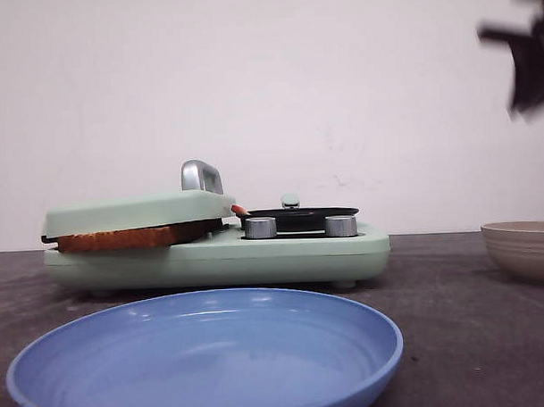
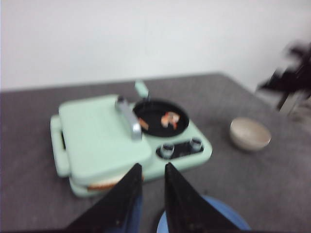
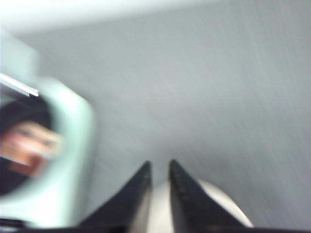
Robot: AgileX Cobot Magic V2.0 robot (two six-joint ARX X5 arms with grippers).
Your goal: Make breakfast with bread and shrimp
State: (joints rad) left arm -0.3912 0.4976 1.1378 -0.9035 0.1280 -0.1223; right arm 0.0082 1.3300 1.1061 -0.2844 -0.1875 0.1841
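A mint-green breakfast maker (image 1: 256, 256) has its lid (image 1: 134, 212) down on the bread (image 1: 130, 237), and only a brown crust edge shows. That crust (image 2: 103, 185) also peeks out in the left wrist view. The shrimp (image 2: 170, 119) lies in the small black pan (image 2: 160, 118); from the front only its orange tip (image 1: 239, 209) shows. My left gripper (image 2: 152, 167) hovers before the maker, above the blue plate, jaws slightly apart and empty. My right gripper (image 3: 159, 165), blurred, hangs above the beige bowl (image 3: 218, 204), jaws slightly apart and empty; it shows high at the right (image 1: 528, 61).
A large blue plate (image 1: 206, 358) sits at the table's front edge. The beige ribbed bowl (image 1: 524, 246) stands right of the maker. Two silver knobs (image 1: 300, 227) face forward and a metal handle (image 1: 200, 176) rises from the lid. A white wall is behind.
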